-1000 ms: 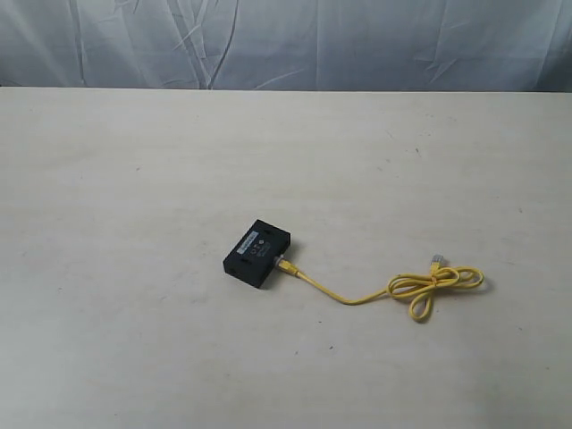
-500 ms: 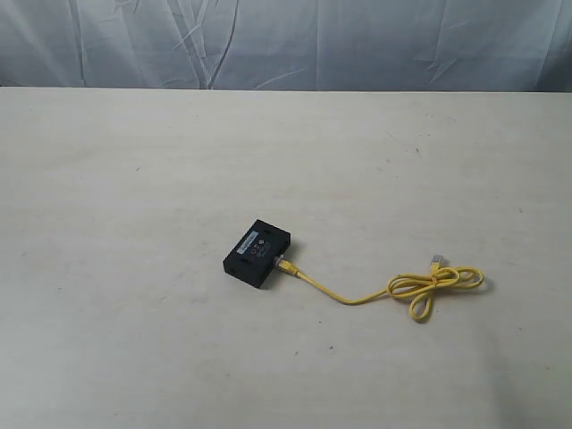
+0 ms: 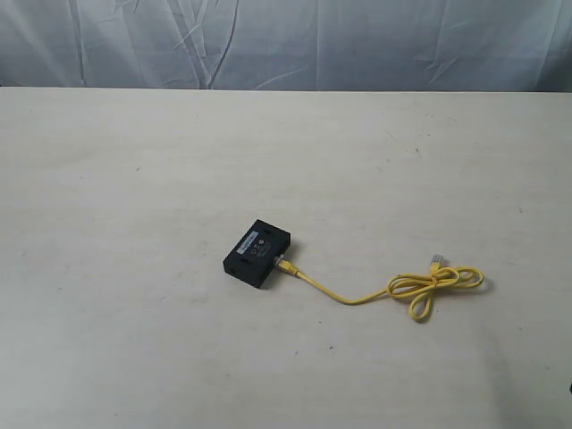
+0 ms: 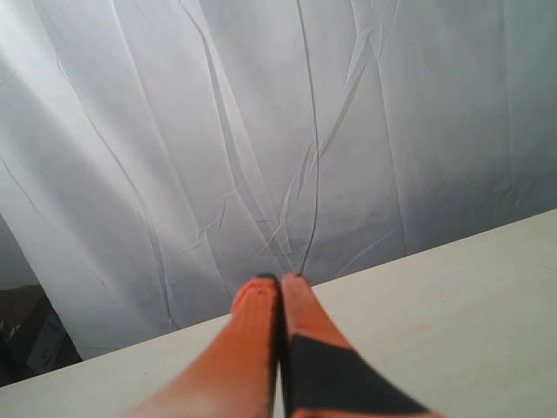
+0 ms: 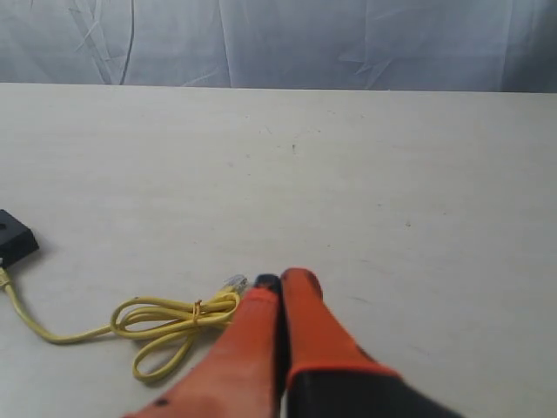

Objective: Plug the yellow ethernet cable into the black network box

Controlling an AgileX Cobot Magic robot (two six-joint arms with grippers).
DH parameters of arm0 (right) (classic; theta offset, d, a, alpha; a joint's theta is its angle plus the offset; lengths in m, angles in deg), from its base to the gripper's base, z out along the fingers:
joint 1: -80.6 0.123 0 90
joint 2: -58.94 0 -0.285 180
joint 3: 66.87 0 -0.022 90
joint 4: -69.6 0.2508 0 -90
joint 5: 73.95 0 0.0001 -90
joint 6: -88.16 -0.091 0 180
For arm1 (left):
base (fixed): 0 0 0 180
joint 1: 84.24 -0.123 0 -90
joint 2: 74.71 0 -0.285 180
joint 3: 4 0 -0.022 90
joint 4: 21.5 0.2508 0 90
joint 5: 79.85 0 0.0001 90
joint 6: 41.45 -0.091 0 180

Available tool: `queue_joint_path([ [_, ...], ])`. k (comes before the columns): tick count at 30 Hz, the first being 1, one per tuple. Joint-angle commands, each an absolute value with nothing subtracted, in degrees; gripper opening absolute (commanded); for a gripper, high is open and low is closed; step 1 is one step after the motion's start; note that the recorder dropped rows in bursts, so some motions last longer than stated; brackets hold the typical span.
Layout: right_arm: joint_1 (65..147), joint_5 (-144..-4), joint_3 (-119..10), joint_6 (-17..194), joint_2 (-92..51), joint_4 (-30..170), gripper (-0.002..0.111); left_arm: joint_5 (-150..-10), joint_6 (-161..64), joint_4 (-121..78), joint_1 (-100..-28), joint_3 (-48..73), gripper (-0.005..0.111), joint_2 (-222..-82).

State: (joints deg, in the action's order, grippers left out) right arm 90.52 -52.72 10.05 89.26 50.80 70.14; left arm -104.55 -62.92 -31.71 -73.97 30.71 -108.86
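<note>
Exterior view alone shows the whole flat matt black network box [image 3: 257, 253], one cable end meeting its side. Right wrist view: right gripper [image 5: 280, 279], orange fingers pressed together, empty; the thin yellow ethernet cable [image 5: 174, 315], its tied coil and clear plug just beside the tips, the box beyond. Left gripper [image 4: 280, 280] likewise closed, facing a creased white sheet [image 4: 261, 131]

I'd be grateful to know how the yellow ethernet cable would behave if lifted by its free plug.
Probably floppy: the yellow ethernet cable lies in slack curves, so should droop. The tied coil likely dangles as one bunch. Its other end sits at the black network box, which may get dragged.
</note>
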Motion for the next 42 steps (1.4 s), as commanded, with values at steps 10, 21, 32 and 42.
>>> queue_joint_path([
  [10,85.22,-53.65,10.35,89.12,51.15,70.05,-0.001,-104.24,-62.57,-31.65,-74.04,31.06,0.0,-108.61],
  [21,85.22,-53.65,10.35,89.12,51.15,70.05,-0.001,-104.24,-62.57,-31.65,-74.04,31.06,0.0,-108.61],
  [32,85.22,-53.65,10.35,89.12,51.15,70.05,-0.001,-107.59,-62.57,-29.02,-74.94,31.06,0.0,-108.52],
  [42,85.22,-53.65,10.35,89.12,51.15,70.05,-0.001,-105.84,-62.57,-27.73,-79.7,44.75,0.0,-100.37],
])
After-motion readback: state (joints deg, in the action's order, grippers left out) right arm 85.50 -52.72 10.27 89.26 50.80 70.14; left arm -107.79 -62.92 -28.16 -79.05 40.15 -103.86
